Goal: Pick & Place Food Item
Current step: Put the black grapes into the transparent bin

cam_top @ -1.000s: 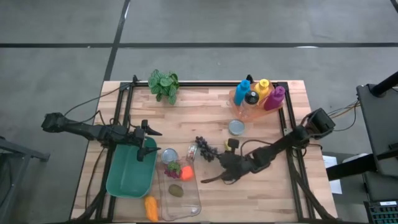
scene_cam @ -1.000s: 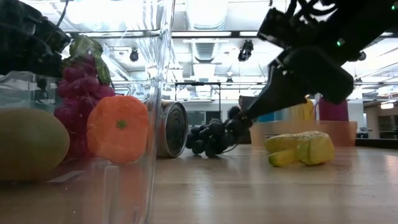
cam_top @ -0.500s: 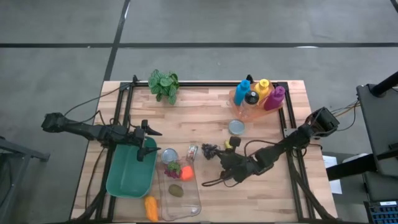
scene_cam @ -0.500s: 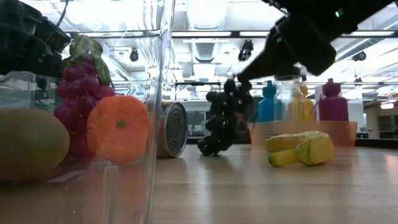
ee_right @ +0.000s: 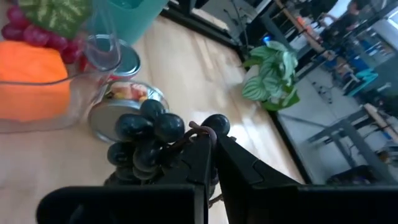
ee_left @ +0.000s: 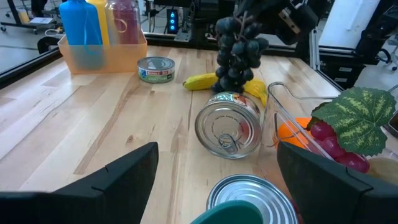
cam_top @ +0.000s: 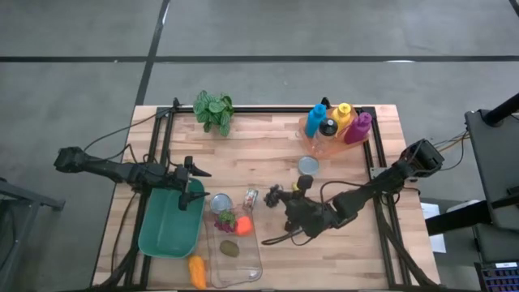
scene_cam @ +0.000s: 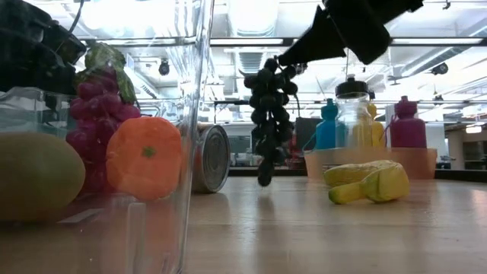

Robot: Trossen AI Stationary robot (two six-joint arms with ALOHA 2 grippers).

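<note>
A: Right claw [cam_top: 283, 197] pinched shut on the stem of the dark grape bunch [scene_cam: 268, 114]. Bunch hangs clear of the tabletop [cam_top: 259, 146], mid-table, just right of the tipped can [ee_left: 229, 126].

B: Destination?

A: My guess is the clear container [cam_top: 235, 251] at the near edge, left of the bunch. It already holds red grapes [scene_cam: 99, 122], an orange piece [scene_cam: 144, 156] and a green fruit [scene_cam: 38, 175].

B: How to carry it well?

A: Keep the lift high enough that the lowest grape clears the can and the container wall. Move slowly; a stem grip lets the bunch swing. Release only once it hangs over bare floor inside the container.

B: Left claw?

A: Left claw [cam_top: 193, 184] waits wide open, holding nothing, over the teal bin [cam_top: 166, 223] at the left.

B: What do the views add?

A: The low view alone shows the gap under the bunch, with the banana [scene_cam: 369, 183] to the right of it. The right wrist view shows the fingers meeting on the stem. The high view gives the layout, with the bottle tray [cam_top: 332, 134] far right and the plant [cam_top: 213, 111] at the far edge.
</note>
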